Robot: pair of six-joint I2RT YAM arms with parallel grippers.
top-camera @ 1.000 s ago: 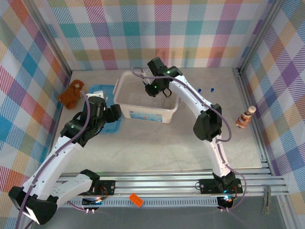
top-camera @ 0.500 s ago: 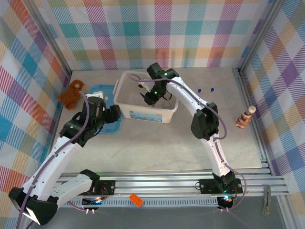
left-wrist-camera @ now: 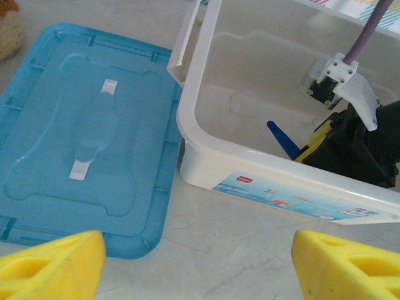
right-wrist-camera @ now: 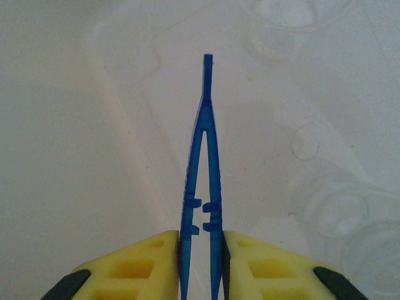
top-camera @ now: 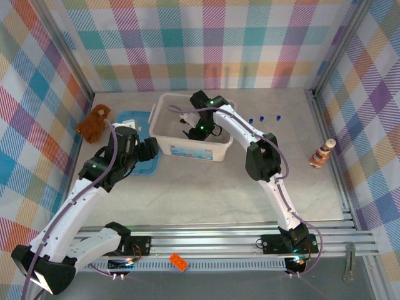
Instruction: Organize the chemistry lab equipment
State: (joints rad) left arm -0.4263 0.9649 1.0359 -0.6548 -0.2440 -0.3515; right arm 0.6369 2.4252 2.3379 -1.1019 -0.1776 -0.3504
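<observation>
The blue tweezers [right-wrist-camera: 203, 175] sit inside the white bin [top-camera: 164, 139], joined end toward its floor. Their open legs are pinched between the 2 yellow pads [right-wrist-camera: 134, 265] of the right end effector [right-wrist-camera: 201, 250], which is clenched on them. Clear petri dishes [right-wrist-camera: 340, 212] lie on the bin floor nearby. The blue lid [left-wrist-camera: 81, 137] lies flat on the tabletop [top-camera: 206, 194] just left of the bin. The left end effector [left-wrist-camera: 197, 250] hovers released near the bin's front-left corner, grasping nothing. 3 blue test-tube caps [top-camera: 263, 117] sit right of the bin, and the plush toy [top-camera: 94, 123] is left of the lid.
</observation>
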